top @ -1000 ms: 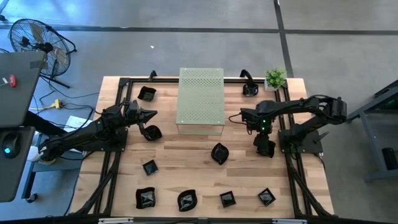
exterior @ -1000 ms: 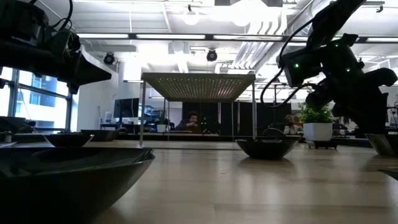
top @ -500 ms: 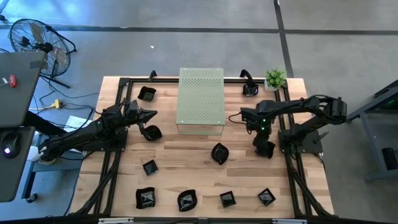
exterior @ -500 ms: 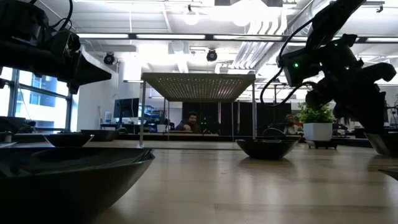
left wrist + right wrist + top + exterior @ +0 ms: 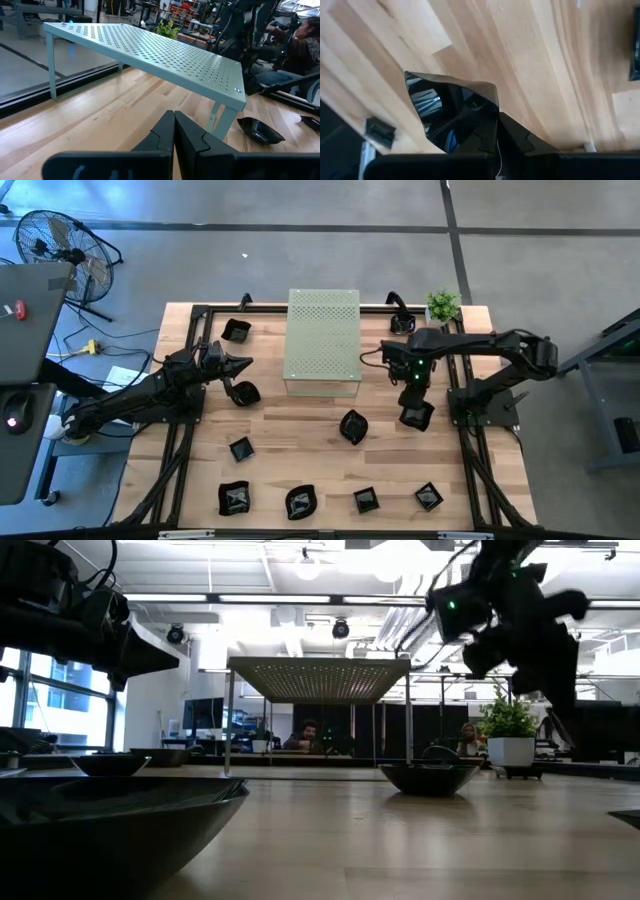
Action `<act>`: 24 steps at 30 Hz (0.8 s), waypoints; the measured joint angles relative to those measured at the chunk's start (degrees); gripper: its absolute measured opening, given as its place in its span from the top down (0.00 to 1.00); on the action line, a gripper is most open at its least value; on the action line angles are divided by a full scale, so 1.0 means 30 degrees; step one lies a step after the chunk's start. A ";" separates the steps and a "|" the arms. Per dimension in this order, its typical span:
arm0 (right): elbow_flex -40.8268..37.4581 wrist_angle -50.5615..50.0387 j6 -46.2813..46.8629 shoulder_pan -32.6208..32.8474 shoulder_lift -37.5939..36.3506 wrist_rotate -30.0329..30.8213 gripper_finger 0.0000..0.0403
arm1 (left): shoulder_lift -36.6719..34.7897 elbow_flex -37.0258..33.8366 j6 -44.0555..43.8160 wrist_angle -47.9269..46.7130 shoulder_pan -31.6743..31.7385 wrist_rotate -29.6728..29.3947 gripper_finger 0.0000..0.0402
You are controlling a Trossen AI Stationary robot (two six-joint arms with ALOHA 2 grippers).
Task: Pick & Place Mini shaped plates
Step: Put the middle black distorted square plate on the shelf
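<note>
Your right pincer (image 5: 414, 414) grips a mini plate (image 5: 451, 111) by its rim, lifted right of the pale green box (image 5: 322, 342); it looks light, stiff, glossy and likely slippery, so keep pinching the edge

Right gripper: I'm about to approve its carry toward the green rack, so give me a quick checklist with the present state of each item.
1. Plate held: ok. The right gripper is shut on a mini plate by its rim.
2. Plate off the table: ok. In the wrist view the wood lies well below it, and in the low view the gripper hangs above the tabletop.
3. Grip security: cannot tell. Only one corner is pinched.
4. Rack top: ok. Nothing shows on its perforated surface.
5. Left gripper: ok. It is shut, left of the rack, away from the right arm's side.
6. Path: ok. Another plate sits low on the table between.
</note>
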 joint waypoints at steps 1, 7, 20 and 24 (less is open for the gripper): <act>0.0380 -0.0427 -0.0004 -0.0047 0.0000 -0.0013 0.99 | 0.0000 0.0000 0.0000 0.0000 0.0000 -0.0007 1.00; 0.3441 -0.2876 0.0515 -0.0877 0.0000 -0.1033 0.99 | 0.0004 0.0006 0.0007 0.0000 -0.0001 -0.0007 1.00; 1.3954 -0.3022 0.6325 -0.4038 0.0481 -0.1948 0.99 | -0.0001 0.0003 -0.0044 -0.0016 -0.0004 -0.0168 1.00; 1.7107 -0.2326 0.7286 -0.4720 0.2763 -0.2069 0.98 | -0.0004 0.0000 -0.0044 -0.0029 -0.0007 -0.0744 1.00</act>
